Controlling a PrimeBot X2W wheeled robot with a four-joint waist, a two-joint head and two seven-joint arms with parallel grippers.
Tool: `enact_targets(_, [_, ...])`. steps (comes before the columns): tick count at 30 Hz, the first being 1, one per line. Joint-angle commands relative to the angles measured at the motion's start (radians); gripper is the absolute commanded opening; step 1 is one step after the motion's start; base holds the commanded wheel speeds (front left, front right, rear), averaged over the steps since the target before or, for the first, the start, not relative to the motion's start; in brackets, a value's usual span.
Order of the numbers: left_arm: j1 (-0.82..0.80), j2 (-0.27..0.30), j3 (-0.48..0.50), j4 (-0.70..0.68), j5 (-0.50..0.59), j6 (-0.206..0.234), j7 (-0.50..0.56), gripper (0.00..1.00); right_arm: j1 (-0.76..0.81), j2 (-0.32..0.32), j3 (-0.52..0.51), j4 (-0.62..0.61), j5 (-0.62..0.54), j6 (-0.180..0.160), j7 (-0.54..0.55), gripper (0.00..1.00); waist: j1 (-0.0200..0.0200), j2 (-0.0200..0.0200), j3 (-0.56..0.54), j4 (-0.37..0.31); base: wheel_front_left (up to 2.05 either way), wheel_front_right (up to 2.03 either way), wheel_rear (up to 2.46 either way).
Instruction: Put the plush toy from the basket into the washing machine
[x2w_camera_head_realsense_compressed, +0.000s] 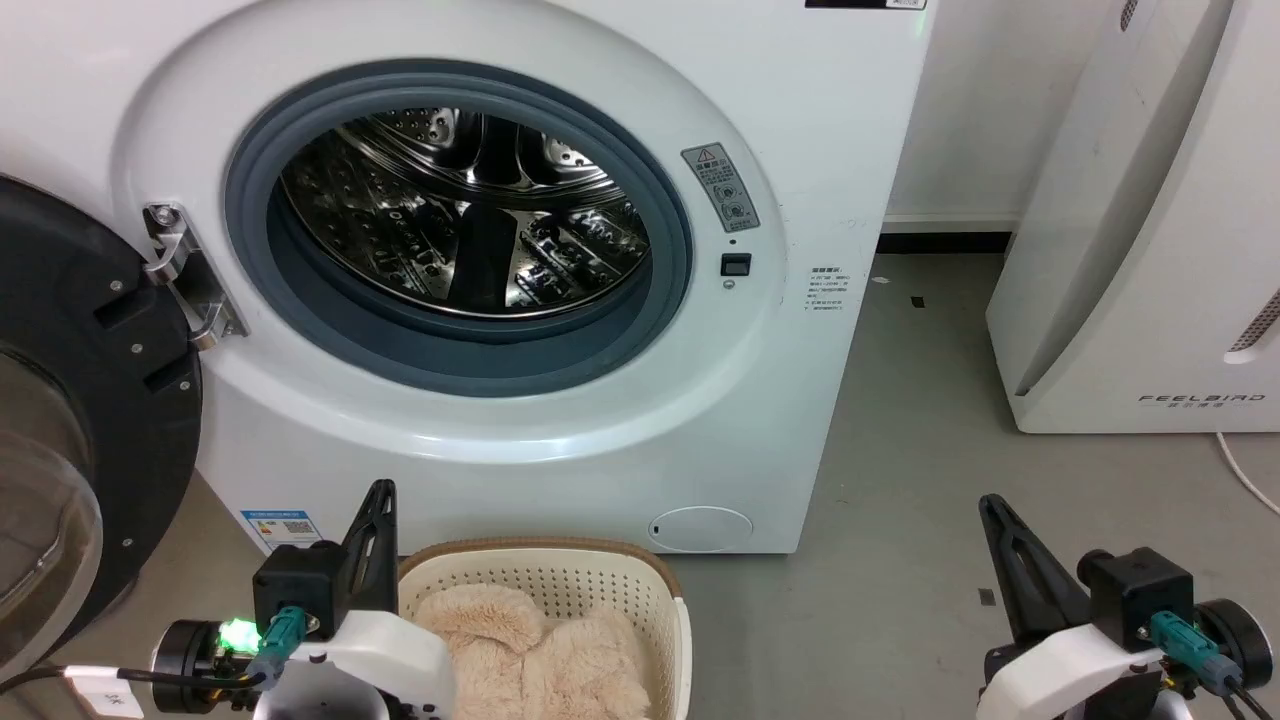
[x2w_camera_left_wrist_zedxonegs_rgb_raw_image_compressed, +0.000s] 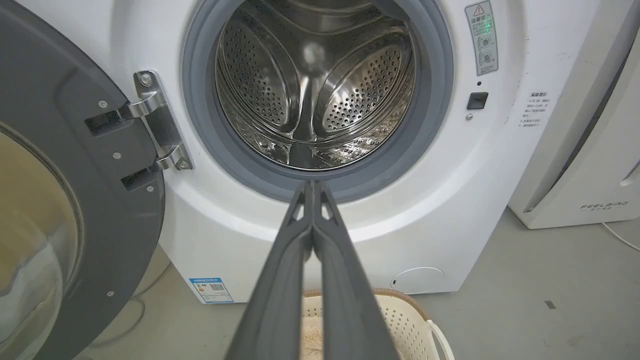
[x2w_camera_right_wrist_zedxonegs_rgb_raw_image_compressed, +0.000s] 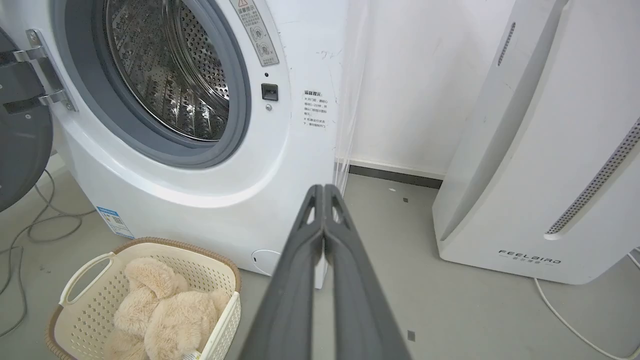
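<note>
You see the plush toy (x2w_camera_head_realsense_compressed: 530, 650) lying in the basket (x2w_camera_head_realsense_compressed: 570, 572) at the bottom centre of the head view, just in front of the washing machine (x2w_camera_head_realsense_compressed: 560, 440), whose door (x2w_camera_head_realsense_compressed: 70, 400) hangs open at the left edge. Your left gripper (x2w_camera_head_realsense_compressed: 380, 495), lower left beside the basket's rim, has its fingers pressed together on nothing. Your right gripper (x2w_camera_head_realsense_compressed: 992, 508), lower right, is likewise closed and empty, well apart from the basket.
</note>
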Motion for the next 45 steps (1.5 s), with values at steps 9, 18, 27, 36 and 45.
enact_targets(9, [0.014, 0.000, -0.001, -0.004, 0.003, 0.002, 0.000, 0.00, -0.014, 0.000, 0.000, 0.002, -0.008, -0.001, 0.000, 0.00, 0.0000, -0.0001, 0.000, 0.000, 0.00, 0.00, 0.00])
enact_targets(18, [-0.001, 0.000, -0.002, 0.002, -0.003, 0.006, -0.006, 1.00, 0.000, 0.000, -0.004, -0.002, 0.006, 0.000, -0.006, 1.00, 0.0000, -0.0001, 0.001, 0.000, 0.00, 0.00, 0.00])
enact_targets(27, [-0.021, 0.002, -0.012, 0.016, -0.003, 0.017, -0.025, 1.00, -0.008, 0.000, -0.016, -0.010, 0.024, 0.000, -0.025, 1.00, 0.0000, -0.0001, 0.020, 0.000, 0.00, 0.00, 0.00])
enact_targets(36, [-0.064, 0.016, -0.030, 0.067, 0.005, 0.021, -0.044, 1.00, -0.026, 0.000, -0.029, -0.016, 0.043, 0.000, -0.044, 1.00, 0.0000, -0.0001, 0.052, -0.006, 0.00, 0.00, 0.00])
enact_targets(45, [-0.124, 0.038, -0.059, 0.157, 0.016, 0.019, -0.063, 1.00, -0.049, 0.000, -0.040, -0.020, 0.064, 0.000, -0.063, 1.00, 0.0000, -0.0001, 0.100, -0.019, 0.00, 0.00, 0.00])
